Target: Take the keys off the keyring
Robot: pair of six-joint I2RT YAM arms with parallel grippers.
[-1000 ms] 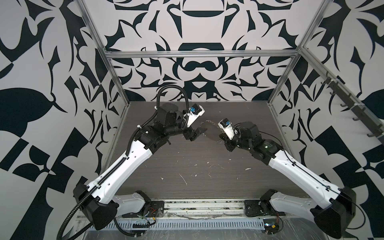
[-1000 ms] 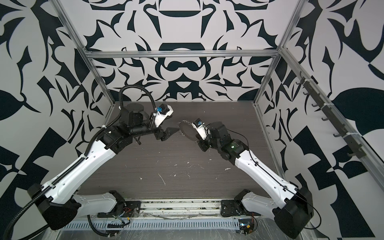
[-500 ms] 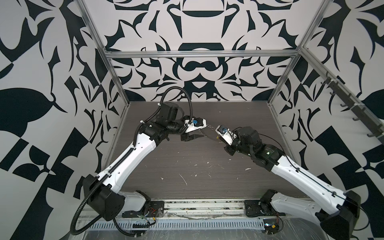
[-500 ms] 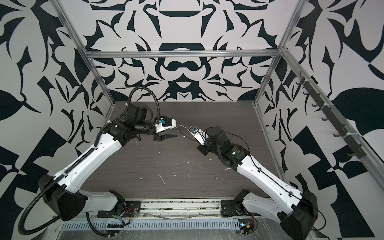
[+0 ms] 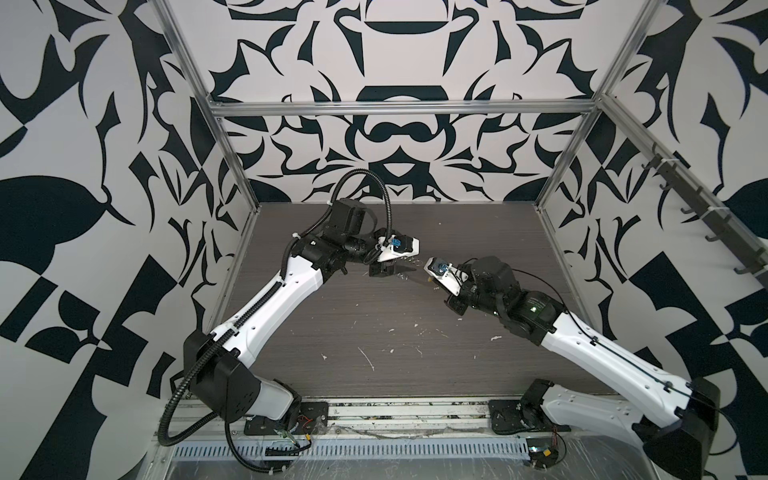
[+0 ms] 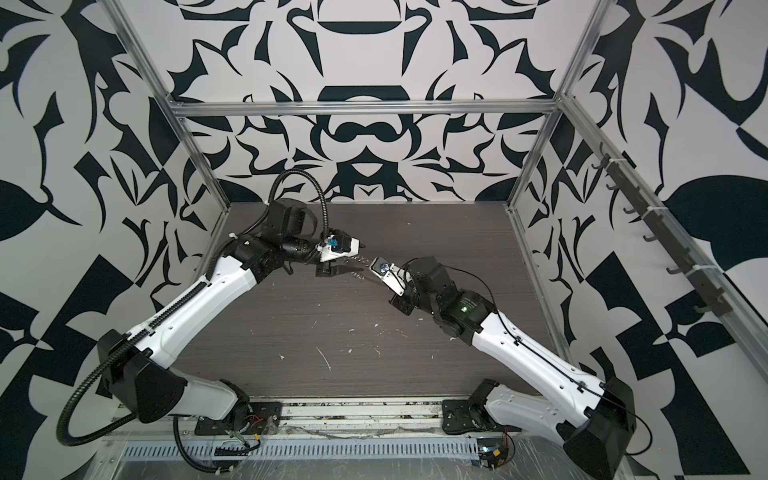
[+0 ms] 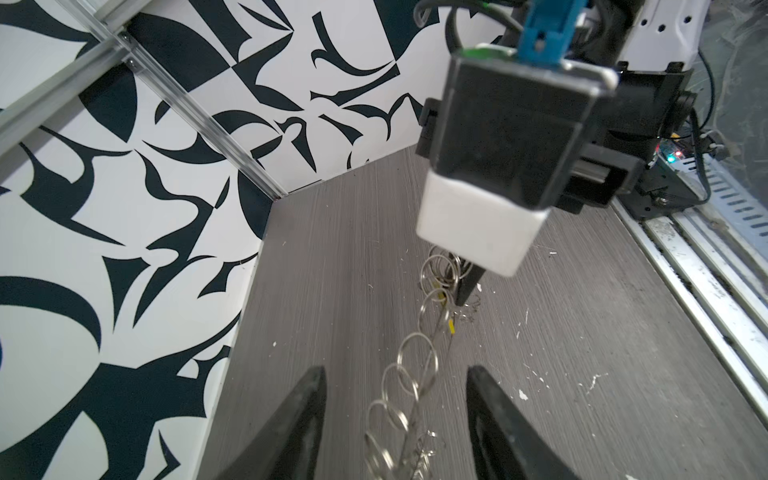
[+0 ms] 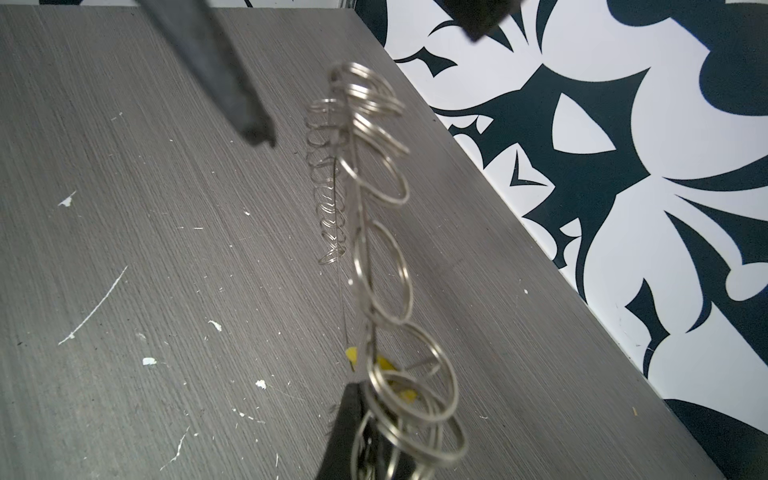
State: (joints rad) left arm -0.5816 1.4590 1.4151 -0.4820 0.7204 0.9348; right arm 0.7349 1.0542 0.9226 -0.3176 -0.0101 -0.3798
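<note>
Two white-and-black robot arms (image 5: 282, 299) meet over the back half of a grey wood-grain tabletop (image 5: 374, 332) flecked w/ white paint chips. The right gripper (image 7: 464, 290), its black tapered jaws pressed together, pinches the keyring (image 7: 415, 374), a large, thin silver wire hoop fringed w/ small round silvery split rings (image 8: 382, 274), and holds it off the surface, edge-on to both wrist cams. A small yellow plastic tag (image 8: 351, 355) shows just beside that gripper's tip. The left gripper (image 7: 395, 370) has its black jaws apart, one each side of the hoop's other end, neither visibly touching metal. Bare tabletop lies btwn the arms & the near aluminium rail (image 5: 395, 409). The b&w patterned walls (image 5: 104, 208) stand well apart from the keyring on both sides.
</note>
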